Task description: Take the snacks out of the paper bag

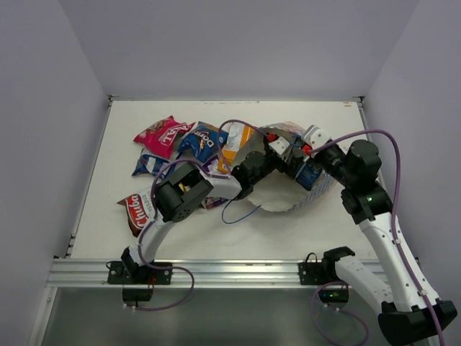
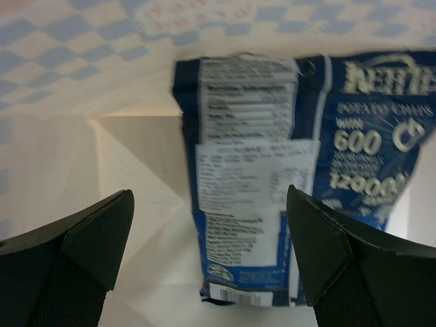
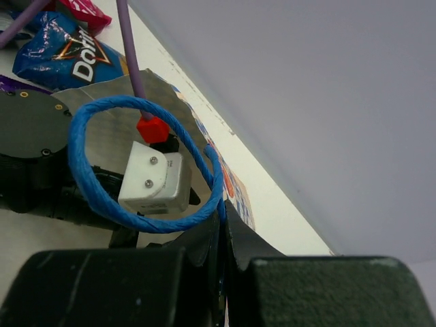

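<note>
The checkered paper bag [image 1: 317,189] lies on its side at centre right, mouth facing left. My left arm [image 1: 253,167] reaches into it. In the left wrist view my left gripper [image 2: 211,255] is open inside the cream interior [image 2: 136,170], with a dark blue chips packet [image 2: 272,170] lying just ahead between the fingers, not gripped. My right gripper [image 3: 223,235] is shut on the bag's rim at the blue cord handle [image 3: 146,221] and holds the mouth up; it also shows in the top view [image 1: 312,148].
Several packets lie left of the bag: pink-red [image 1: 160,133], blue Doritos [image 1: 202,140], orange [image 1: 238,139], blue-white [image 1: 148,164] and a red-brown chips bag [image 1: 135,209]. A purple cable loops over the table by the bag. Walls enclose the table on three sides.
</note>
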### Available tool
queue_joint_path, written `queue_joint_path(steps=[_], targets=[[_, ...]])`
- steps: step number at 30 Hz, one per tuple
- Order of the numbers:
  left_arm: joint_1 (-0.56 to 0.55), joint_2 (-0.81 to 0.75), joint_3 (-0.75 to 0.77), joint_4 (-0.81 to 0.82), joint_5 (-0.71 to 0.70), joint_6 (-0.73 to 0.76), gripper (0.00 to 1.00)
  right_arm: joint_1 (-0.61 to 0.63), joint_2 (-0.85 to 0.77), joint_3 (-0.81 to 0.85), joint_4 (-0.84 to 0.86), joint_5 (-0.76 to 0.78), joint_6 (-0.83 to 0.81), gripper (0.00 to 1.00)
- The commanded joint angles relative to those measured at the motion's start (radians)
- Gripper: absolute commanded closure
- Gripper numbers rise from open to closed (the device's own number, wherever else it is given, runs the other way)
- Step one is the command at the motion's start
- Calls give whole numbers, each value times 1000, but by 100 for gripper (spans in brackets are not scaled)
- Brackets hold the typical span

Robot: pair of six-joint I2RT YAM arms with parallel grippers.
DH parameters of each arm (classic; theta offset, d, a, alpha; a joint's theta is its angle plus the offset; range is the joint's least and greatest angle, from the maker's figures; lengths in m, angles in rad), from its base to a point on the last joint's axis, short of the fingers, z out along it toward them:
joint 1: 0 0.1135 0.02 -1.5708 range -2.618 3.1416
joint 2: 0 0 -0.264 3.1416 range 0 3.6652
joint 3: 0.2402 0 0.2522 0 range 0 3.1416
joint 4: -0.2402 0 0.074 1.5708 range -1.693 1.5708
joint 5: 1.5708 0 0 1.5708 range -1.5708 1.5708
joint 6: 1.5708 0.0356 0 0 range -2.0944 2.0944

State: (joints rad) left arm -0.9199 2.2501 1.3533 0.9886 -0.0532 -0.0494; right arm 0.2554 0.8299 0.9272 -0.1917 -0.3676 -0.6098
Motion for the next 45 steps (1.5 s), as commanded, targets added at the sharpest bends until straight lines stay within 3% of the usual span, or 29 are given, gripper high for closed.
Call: queue_joint_path(steps=[1, 5, 11, 14, 17, 21, 24, 29, 33, 34, 35, 36, 40, 42, 45], targets=[[4, 31, 44, 79, 154, 37, 0, 4, -15, 19, -3, -37, 12, 100], [4, 58, 79, 71, 274, 23, 0, 4, -3, 15, 1, -59, 21, 100], [3, 140, 177, 55, 251, 2, 4, 5, 0, 15, -6, -77, 31, 100], [4, 163, 202, 50, 254, -16, 23, 5, -5, 9, -2, -77, 36, 100], [4, 149, 179, 67, 254, -24, 58, 5, -8, 1, 6, -64, 39, 100], [4, 62, 74, 105, 228, -17, 96, 4, -12, -21, 31, -25, 44, 100], [4, -36, 1, 125, 214, -9, 100, 4, -11, -30, 38, 15, 41, 100], [4, -234, -158, 122, 196, -4, 100, -1, 3, -45, 67, 87, 45, 100], [3, -267, -169, 87, 187, -9, 100, -5, -2, -62, 95, 63, 67, 100], [4, -256, -161, 85, 184, -6, 83, -5, -2, -62, 98, 50, 70, 100], [4, -226, -136, 91, 182, -9, 59, -5, -3, -60, 100, 41, 74, 100], [4, -207, -122, 93, 188, -12, 59, -5, -2, -57, 100, 39, 76, 100], [3, -127, -31, 88, 196, -35, 20, -5, 2, -44, 83, 16, 93, 100], [3, -92, 15, 79, 196, -35, 8, -4, -2, -39, 80, -2, 110, 100], [4, -52, 56, 76, 200, -27, 0, -4, -5, -33, 77, -36, 133, 100]])
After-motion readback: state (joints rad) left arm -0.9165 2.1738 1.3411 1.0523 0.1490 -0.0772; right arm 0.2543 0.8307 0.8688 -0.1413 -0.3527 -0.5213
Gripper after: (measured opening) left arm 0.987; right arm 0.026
